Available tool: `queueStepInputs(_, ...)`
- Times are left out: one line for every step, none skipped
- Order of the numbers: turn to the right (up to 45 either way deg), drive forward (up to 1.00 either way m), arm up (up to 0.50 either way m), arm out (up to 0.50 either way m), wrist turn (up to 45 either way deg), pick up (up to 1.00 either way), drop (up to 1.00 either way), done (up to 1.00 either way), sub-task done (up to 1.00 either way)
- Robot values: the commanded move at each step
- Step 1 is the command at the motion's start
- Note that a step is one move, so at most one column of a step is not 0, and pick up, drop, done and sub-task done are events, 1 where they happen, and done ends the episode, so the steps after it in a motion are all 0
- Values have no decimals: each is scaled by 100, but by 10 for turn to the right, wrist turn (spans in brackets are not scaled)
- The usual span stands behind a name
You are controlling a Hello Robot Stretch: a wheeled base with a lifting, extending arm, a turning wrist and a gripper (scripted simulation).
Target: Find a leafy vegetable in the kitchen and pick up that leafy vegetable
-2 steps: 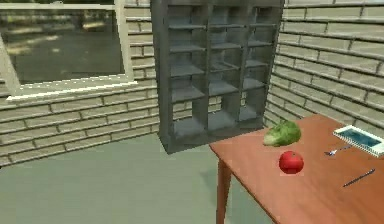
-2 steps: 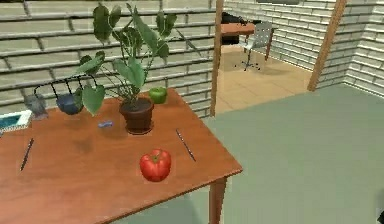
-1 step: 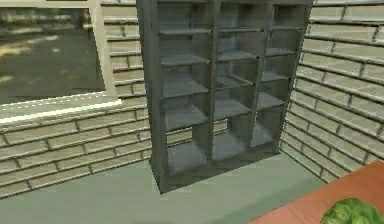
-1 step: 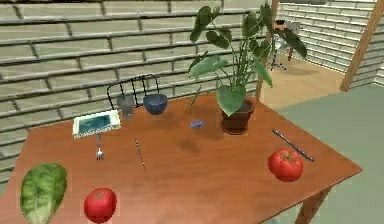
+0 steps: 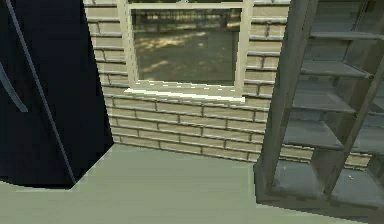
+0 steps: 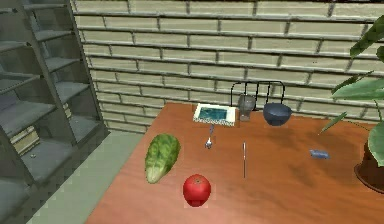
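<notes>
Brick walls are closing in a kitchen corner, where you are facing a window [image 5: 185,45] between a dark fridge [image 5: 40,90] and a grey shelving unit [image 5: 320,110]. Out to the arm side, a wooden table [image 6: 290,195] is carrying the leafy vegetable [image 6: 162,157]. It is a pale green head lying flat close to the table's edge that faces the shelving, likely left loose there as food waiting to be used. A red round fruit [image 6: 197,189] is sitting just beside it, nearer the table's front edge. A blue bowl [image 6: 277,114] and a small framed panel [image 6: 212,111] are standing along the far edge by the wall, well apart from the vegetable, so I judge they are not crowding your approach. As for the gripper, you cannot tell its state.
</notes>
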Motion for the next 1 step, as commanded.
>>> queueStepInputs(0, 0, 50, 0, 0, 0, 0, 0, 0)
